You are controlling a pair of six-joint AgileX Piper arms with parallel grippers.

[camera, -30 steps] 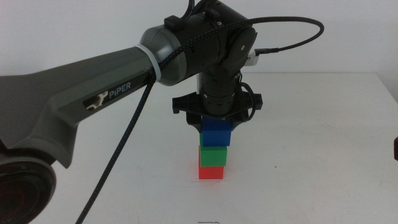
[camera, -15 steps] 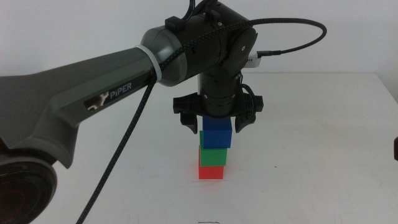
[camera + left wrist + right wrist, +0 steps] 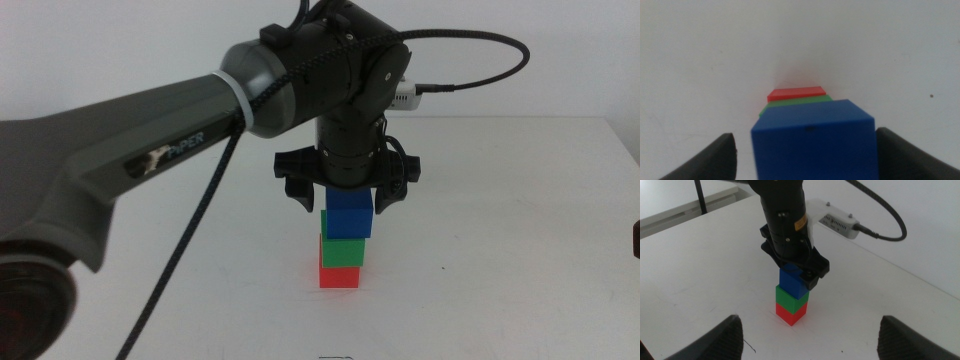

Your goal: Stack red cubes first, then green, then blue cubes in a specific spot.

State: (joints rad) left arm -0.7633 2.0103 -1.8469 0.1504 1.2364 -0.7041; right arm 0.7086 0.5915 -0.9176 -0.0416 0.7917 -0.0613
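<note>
Left gripper (image 3: pixel 343 195) hangs directly over cube stack at table centre, jaws spread, one each side of blue cube (image 3: pixel 348 214), gap visible only on the left side in left wrist view. Stack on white table (image 3: pixel 500 240): red cube (image 3: pixel 340 277) at bottom, green cube (image 3: pixel 342 250) in middle, blue on top, edges slightly offset. Black cable (image 3: pixel 195 225) droops from left arm. Right gripper (image 3: pixel 810 335) waits near right edge, well apart from stack, jaws wide apart.

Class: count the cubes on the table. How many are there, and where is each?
3, in one stack: red cube on the table, green cube on it, blue cube on top, between the open left gripper.
</note>
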